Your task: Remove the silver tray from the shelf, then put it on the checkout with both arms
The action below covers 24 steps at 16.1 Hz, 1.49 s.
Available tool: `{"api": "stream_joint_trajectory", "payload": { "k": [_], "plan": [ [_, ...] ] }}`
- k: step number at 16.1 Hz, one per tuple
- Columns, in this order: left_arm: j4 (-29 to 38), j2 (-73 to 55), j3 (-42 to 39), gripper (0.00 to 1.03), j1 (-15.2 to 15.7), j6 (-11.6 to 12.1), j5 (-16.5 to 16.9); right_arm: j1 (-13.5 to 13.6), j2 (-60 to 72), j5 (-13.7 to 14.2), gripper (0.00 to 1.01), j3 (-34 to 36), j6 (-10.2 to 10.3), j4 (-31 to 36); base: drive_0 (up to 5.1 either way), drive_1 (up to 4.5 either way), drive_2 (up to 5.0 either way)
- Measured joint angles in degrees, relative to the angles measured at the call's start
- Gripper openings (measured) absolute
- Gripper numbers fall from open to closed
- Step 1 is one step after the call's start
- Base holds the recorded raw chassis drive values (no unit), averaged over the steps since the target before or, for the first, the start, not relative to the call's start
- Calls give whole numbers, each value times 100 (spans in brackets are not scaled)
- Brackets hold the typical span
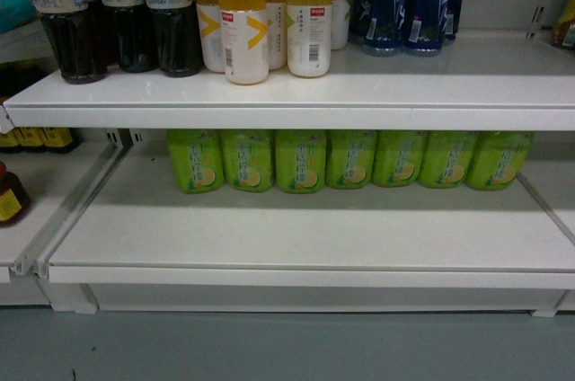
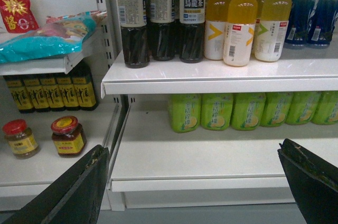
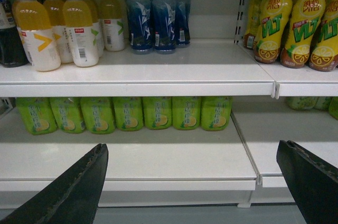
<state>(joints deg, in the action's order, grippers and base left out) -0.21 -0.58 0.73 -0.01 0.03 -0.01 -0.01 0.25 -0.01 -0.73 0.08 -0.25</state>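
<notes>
On the flat white shelf [image 1: 296, 237], squat green bottles [image 1: 350, 161] (glossy).

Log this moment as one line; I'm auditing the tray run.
phase: facing shelf | silver tray: not in view | checkout: not in view | left end effector: open, empty | right end effector: open, empty

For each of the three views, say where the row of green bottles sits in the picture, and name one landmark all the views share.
Head: green bottles, centre, back of lower shelf.
Left wrist: green bottles, right of centre.
Right wrist: green bottles, left of centre.
Shared landmark: orange bottles directly above.
</notes>
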Motion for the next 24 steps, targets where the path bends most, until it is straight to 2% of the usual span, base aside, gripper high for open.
{"api": "stream_joint_trajectory", "payload": {
  "k": [24],
  "plan": [
    [2, 0, 0, 98, 0, 0, -9, 0, 0, -9, 98, 0, 2, -2, 0, 0, 0]
  ]
}}
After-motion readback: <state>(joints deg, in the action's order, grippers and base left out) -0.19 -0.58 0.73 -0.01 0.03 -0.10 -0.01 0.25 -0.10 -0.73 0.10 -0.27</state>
